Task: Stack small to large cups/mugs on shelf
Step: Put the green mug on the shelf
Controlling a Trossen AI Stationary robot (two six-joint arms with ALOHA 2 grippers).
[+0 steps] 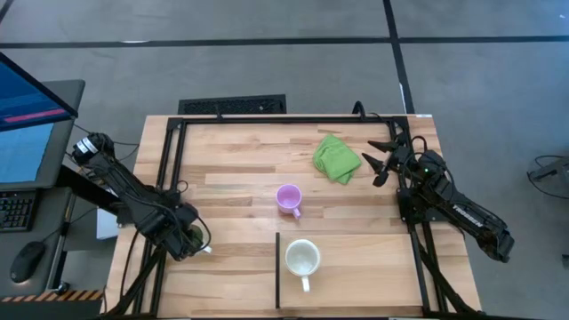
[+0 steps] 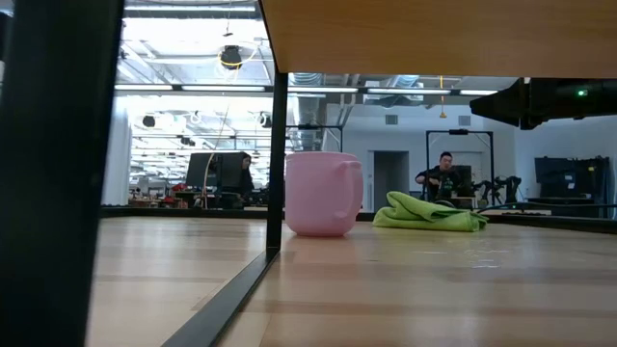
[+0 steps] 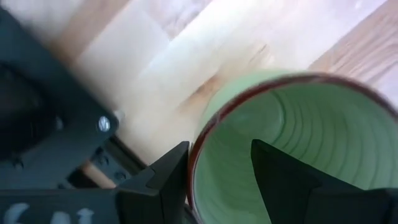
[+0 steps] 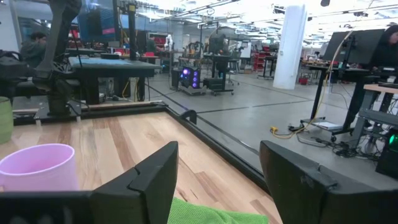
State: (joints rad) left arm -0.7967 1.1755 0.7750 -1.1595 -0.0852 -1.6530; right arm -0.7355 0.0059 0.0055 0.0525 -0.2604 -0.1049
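Grey concrete floor [image 1: 267,62], white pillar [image 4: 289,46] — desks [image 4: 109,65], seated people beyond.

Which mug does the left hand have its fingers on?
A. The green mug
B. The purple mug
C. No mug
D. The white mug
A. In the left wrist view, the left hand has one finger outside and one inside the rim of the green mug.

three mugs [image 1: 289,197], one cloth [image 1: 336,158]
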